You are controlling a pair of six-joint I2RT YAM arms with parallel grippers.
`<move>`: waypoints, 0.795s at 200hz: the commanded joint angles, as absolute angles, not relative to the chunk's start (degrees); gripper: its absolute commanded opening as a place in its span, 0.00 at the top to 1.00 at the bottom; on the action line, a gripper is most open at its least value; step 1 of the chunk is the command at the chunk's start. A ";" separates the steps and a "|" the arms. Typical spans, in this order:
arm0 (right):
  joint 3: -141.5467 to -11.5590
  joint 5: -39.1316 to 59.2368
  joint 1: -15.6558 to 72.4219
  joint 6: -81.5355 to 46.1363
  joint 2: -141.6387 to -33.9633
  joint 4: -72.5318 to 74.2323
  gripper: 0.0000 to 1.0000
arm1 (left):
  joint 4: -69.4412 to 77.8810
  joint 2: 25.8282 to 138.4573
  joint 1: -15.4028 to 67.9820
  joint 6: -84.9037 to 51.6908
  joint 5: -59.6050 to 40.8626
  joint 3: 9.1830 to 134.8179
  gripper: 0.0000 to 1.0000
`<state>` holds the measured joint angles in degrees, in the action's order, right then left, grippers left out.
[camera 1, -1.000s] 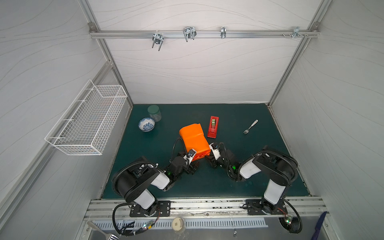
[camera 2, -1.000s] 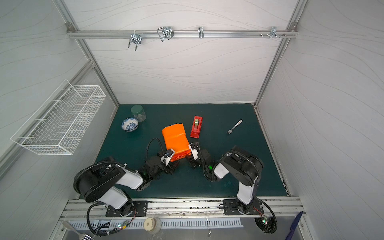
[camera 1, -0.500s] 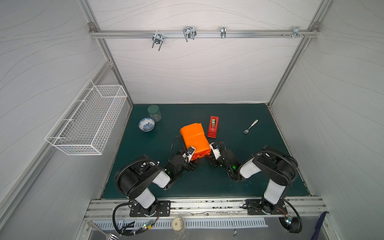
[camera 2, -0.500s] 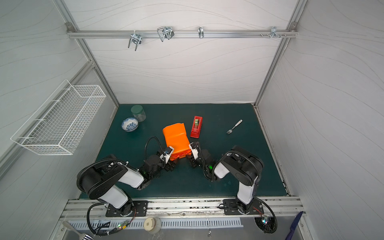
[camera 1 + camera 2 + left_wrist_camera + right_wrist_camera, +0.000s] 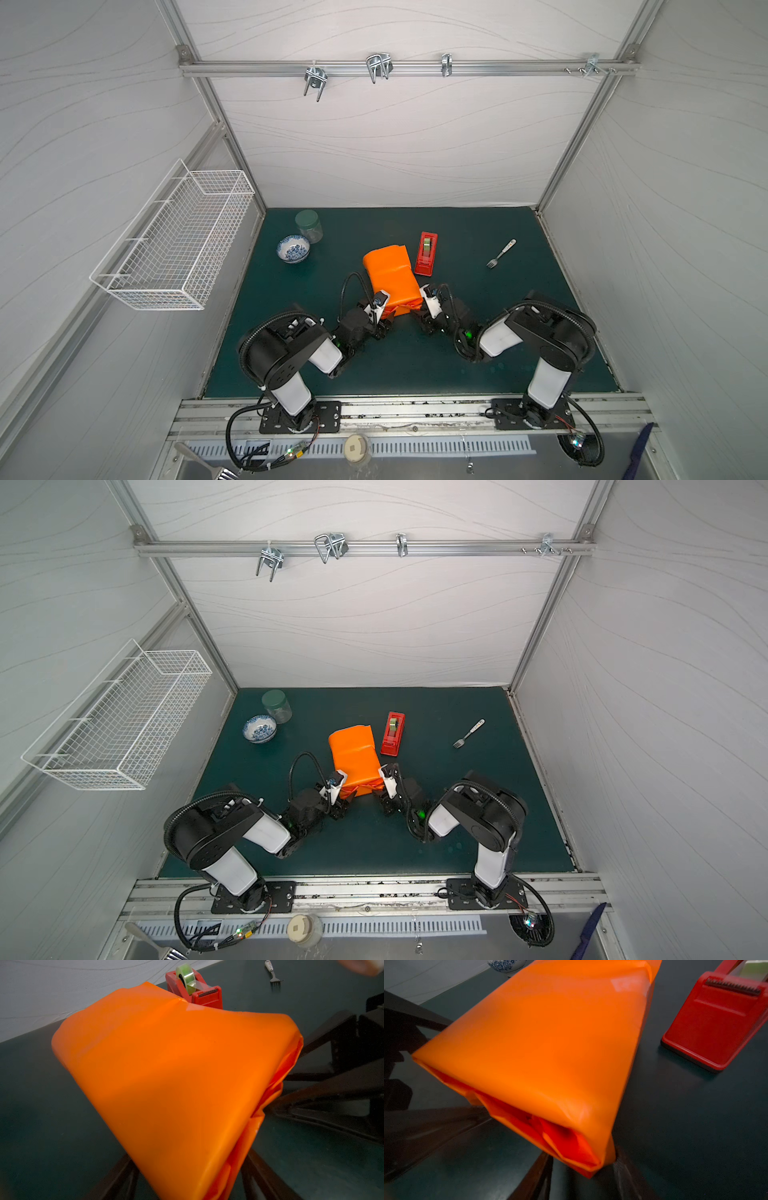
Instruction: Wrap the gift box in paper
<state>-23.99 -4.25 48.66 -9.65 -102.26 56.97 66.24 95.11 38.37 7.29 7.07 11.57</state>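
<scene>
A: Whereabouts of the paper [image 5: 390,274]?
B: Lying in the middle of the worktop [image 5: 415,365], folded into a flat orange parcel, just beside the red tape dispenser [image 5: 427,253]. No sign of the gift box anywhere; presumably inside, hidden by the wrap.
A: And the near end?
B: Open, with loose creased flaps tucked inward, nothing visibly taped.
A: And the left hand [image 5: 190,1172]?
B: Straddling one near corner of the parcel, with paper filling the gap. Impossible to tell whether clamped or merely set around it.
A: And the right hand [image 5: 583,1169]?
B: Pinching the other near corner, both fingers [image 5: 535,1179] pressed against the folded paper.
A: Likely trouble from here?
B: Several kinds. Squeezing too hard: crumpling or tearing thin glossy paper at the corners. Closing the left hand off-centre: creasing that corner crooked instead of flat. Pulling unevenly: dragging the whole parcel sideways, perhaps bumping the tape dispenser so close alongside. Letting go without tape: springing open along the creases, undoing the wrap.
A: Anything about the gift box?
B: Could slide out through that open end if tilted or tugged, with nothing seen closing it off.
A: Worst of those?
B: Probably the tear; hard to hide on a glossy sheet, and no spare paper in sight.
A: Safest approach, then?
B: Gentle grip, matched moves on both sides, flaps held flat until taped
</scene>
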 commanded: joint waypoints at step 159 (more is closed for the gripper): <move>-16.42 -7.96 46.84 -12.77 -80.81 44.58 0.36 | 70.88 95.30 36.47 5.84 5.13 11.56 0.37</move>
<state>-16.71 -6.74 47.79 -11.51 -87.18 52.38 67.59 95.88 37.04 6.15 5.85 11.57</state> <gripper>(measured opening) 0.632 0.636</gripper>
